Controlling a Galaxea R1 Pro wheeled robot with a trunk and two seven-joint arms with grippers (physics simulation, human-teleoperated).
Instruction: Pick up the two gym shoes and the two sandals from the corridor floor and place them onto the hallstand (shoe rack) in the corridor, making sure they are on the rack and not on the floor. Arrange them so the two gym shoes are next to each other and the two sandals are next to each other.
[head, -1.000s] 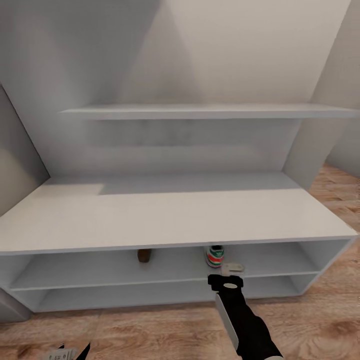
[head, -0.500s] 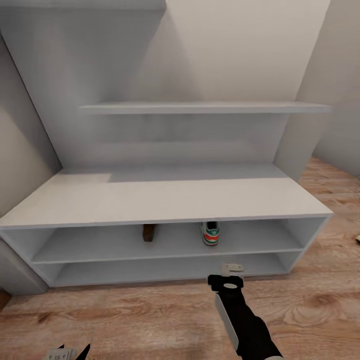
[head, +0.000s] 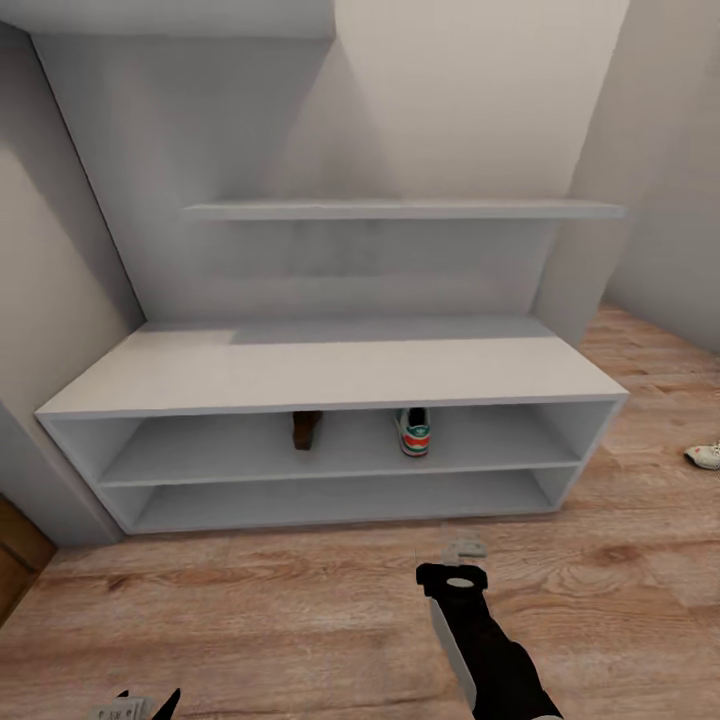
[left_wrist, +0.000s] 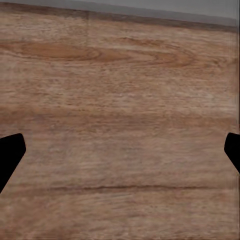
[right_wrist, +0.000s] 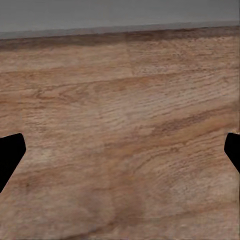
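- gym shoes: one (head: 415, 432) sits on the hallstand's (head: 330, 372) upper shelf, right of middle, heel outward; the other (head: 705, 456) lies on the corridor floor (head: 300, 610) off the stand's right end
- a brown sandal (head: 305, 428) stands on that same shelf near its middle, apart from the sneaker
- my right gripper (head: 462, 549) hangs over bare planks, fingers spread with nothing between; the left gripper (left_wrist: 120, 150) likewise gapes over wood grain
- i judge the next fetch is the floor sneaker: approach square, grasp across the upper
- stand is smooth matt grey; floor is glossy knotted wood
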